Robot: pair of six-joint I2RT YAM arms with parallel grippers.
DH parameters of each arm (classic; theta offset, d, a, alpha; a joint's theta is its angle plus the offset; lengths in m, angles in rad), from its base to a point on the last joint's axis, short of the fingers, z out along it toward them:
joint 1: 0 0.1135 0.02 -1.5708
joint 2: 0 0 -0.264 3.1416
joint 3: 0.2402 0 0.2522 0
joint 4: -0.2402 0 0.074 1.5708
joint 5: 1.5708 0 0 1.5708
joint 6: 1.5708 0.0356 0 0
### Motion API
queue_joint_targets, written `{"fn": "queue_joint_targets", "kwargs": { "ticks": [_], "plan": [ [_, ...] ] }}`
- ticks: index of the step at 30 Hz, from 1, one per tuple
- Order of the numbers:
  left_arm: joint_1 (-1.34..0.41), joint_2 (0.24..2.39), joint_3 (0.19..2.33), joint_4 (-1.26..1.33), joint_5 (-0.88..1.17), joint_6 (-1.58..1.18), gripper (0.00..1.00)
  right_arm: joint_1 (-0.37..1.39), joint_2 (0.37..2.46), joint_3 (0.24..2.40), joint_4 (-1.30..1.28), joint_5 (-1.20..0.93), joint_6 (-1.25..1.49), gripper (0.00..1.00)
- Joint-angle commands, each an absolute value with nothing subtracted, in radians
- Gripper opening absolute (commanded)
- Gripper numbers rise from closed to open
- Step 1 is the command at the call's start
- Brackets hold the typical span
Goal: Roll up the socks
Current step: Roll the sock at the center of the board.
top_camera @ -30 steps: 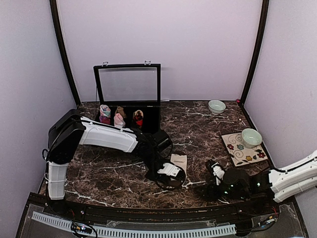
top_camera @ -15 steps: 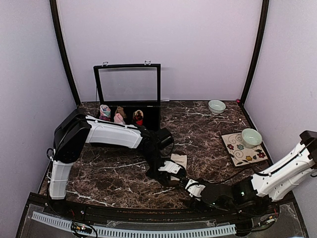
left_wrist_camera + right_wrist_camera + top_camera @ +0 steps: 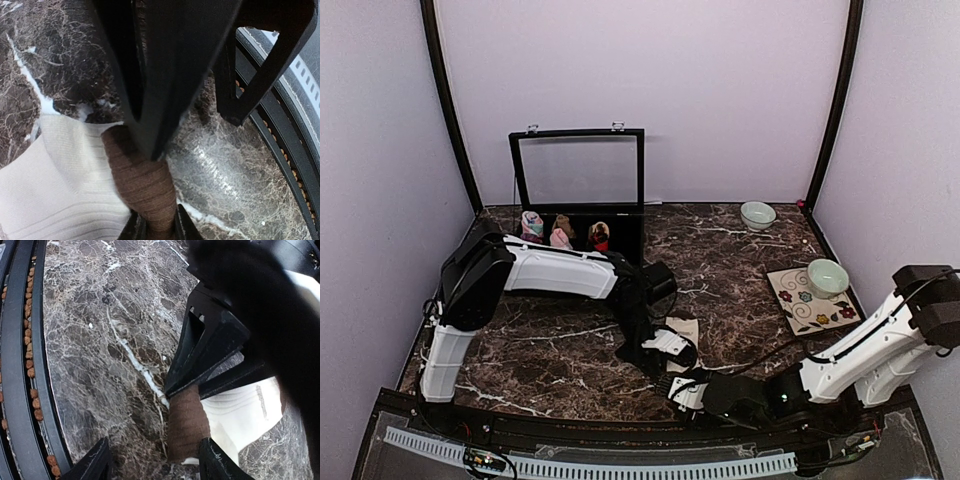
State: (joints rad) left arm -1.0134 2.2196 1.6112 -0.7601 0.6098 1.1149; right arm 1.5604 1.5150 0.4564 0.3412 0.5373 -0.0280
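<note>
High overview — wrist close-ups (shared sock (image 3: 80, 185)).

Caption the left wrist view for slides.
Left gripper shut on the brown end of the cream sock, marble table below.

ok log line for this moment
left pincer: shut on cream sock, brown end | right pincer: open, either side of that end | sock: not yet rolled

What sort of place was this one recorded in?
Probably a robot test cell rather than a home: a marble-patterned table is closed in by plain lavender walls, and a black display box is set out like a staged prop.
</note>
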Motion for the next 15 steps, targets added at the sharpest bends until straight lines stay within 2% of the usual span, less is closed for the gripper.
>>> {"fn": "queue_joint_targets", "kwargs": {
  "ticks": [1,8,11,15],
  "plan": [
    [-1.044,2.301,1.603,-0.901,0.543,1.149,0.16,1.525,1.541,0.478,0.438,0.507,-0.092,0.56],
    [-1.045,2.321,1.634,-0.923,0.544,1.154,0.16,1.459,1.58,0.483,0.474,0.451,-0.126,0.46],
    [-1.045,2.322,1.634,-0.926,0.546,1.157,0.16,1.451,1.631,0.488,0.481,0.457,-0.119,0.36],
    [-1.045,2.322,1.632,-0.936,0.55,1.173,0.16,1.445,1.679,0.489,0.506,0.474,-0.105,0.34]
  ]
}}
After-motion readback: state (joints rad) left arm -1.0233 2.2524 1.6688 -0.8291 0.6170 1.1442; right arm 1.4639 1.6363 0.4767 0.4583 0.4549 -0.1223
